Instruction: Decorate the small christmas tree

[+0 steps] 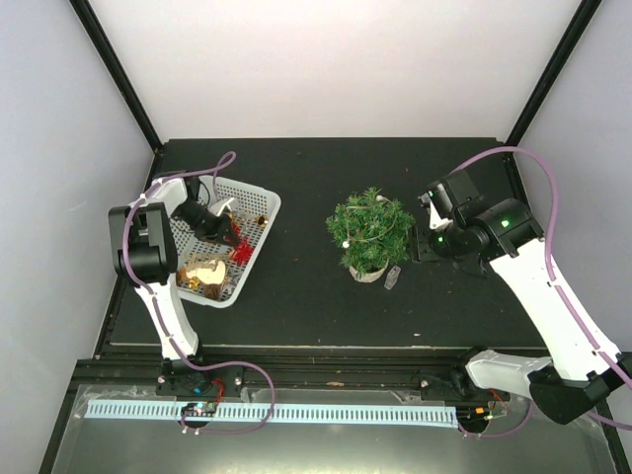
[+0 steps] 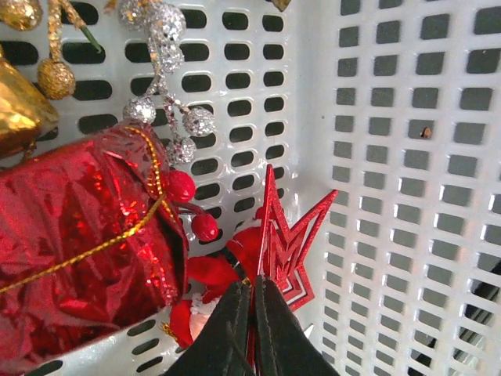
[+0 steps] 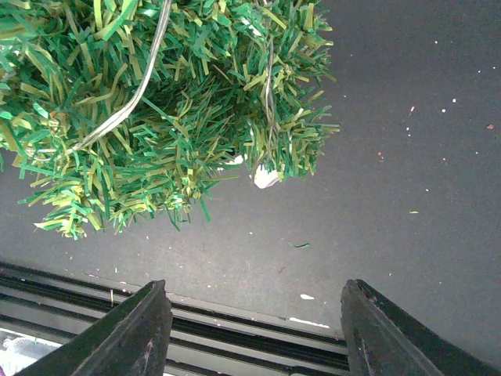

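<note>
**Small christmas tree (image 1: 370, 232): probably light, tips easily**
Stands mid-table, well apart from the white basket (image 1: 259, 212). Sprigs look soft, so steady it at the pot base (image 1: 367, 274). Left gripper (image 2: 252, 288) clamped on red star (image 2: 286, 243). Right gripper (image 3: 254, 313) spread, empty, just beside the foliage.

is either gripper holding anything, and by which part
The left gripper pinches the red glitter star ornament by its lower edge; the right gripper is open, holding nothing.

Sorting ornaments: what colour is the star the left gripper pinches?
Glittery red star; clearest in left wrist view.
</note>
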